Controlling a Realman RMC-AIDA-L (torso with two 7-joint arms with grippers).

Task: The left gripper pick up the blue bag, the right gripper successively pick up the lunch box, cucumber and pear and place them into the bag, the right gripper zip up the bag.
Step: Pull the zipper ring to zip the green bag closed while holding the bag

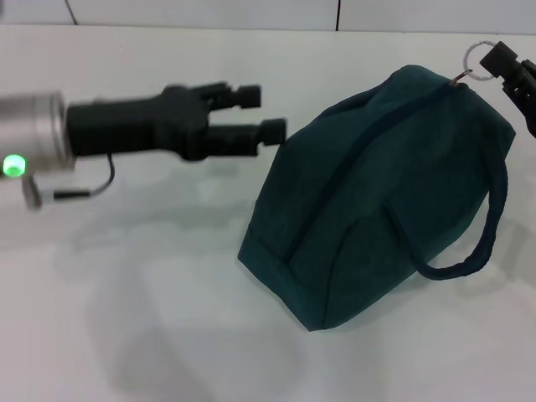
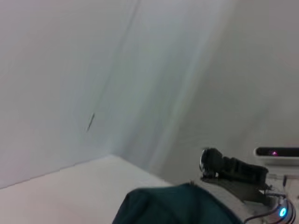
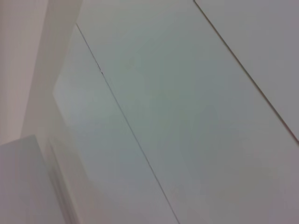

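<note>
The blue bag (image 1: 377, 193) stands on the white table with its zipper line closed along the top and one looped handle hanging at its right side. Its top edge also shows in the left wrist view (image 2: 173, 205). My left gripper (image 1: 266, 111) is open and empty, just left of the bag's upper left end. My right gripper (image 1: 501, 59) is at the bag's upper right end, shut on the silver ring-pull (image 1: 479, 64) of the zipper. It also shows in the left wrist view (image 2: 219, 164). The lunch box, cucumber and pear are out of view.
The white table (image 1: 126, 293) stretches left of and in front of the bag. A pale wall runs behind it. The right wrist view shows only pale panels.
</note>
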